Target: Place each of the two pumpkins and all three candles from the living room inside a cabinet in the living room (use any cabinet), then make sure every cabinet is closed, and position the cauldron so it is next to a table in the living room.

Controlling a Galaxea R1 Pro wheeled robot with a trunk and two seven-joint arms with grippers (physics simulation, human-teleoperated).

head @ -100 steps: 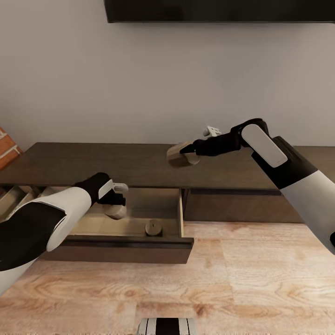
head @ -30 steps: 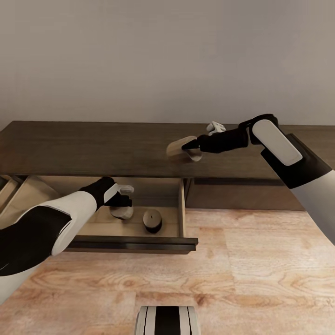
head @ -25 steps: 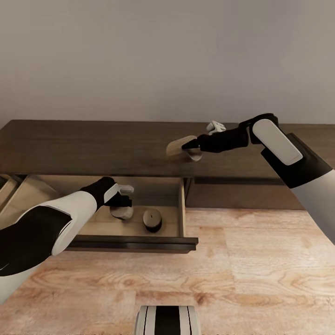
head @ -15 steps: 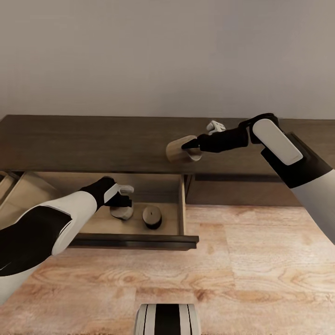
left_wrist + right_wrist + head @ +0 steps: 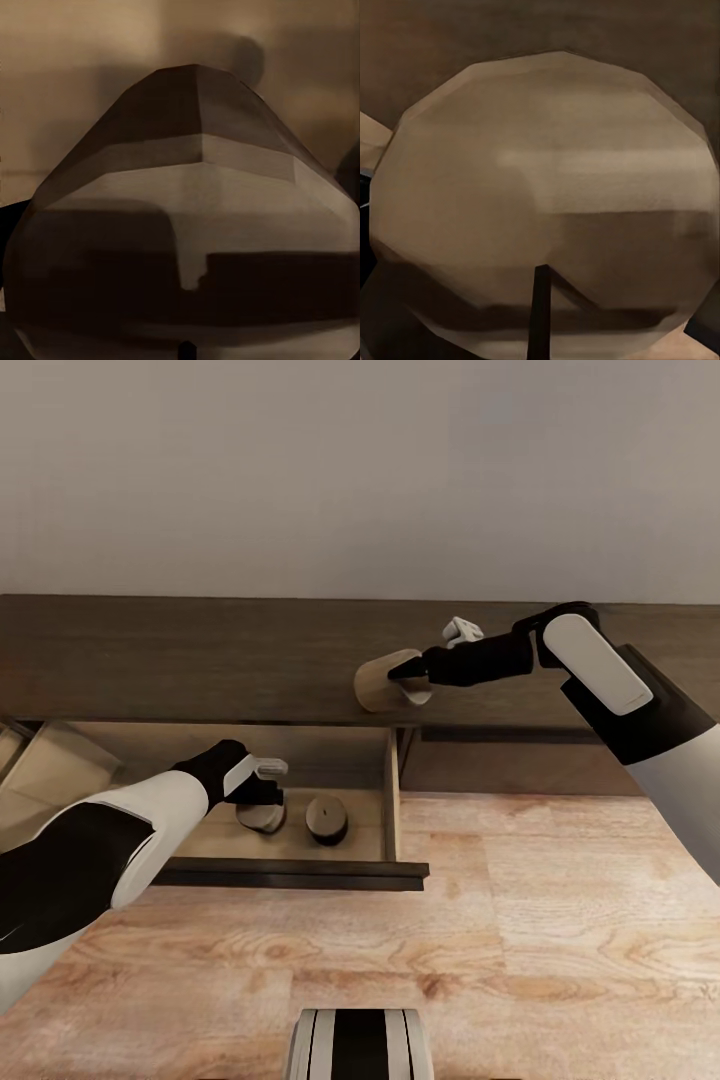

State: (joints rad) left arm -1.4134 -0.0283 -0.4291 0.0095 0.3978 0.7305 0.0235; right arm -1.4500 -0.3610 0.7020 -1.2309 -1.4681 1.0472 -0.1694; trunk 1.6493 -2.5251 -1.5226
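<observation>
Right end effector (image 5: 400,672) clamped on candle (image 5: 378,681) above cabinet (image 5: 180,660) top. Left end effector (image 5: 262,800) grips second candle (image 5: 260,816) in open drawer (image 5: 300,872), beside third candle (image 5: 326,821). No writing legible.

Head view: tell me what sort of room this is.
Probably a living room: a long low dark-brown cabinet stands against a plain wall on a wood-plank floor. Its drawer is pulled open, with candles in it, which suggests a home.
</observation>
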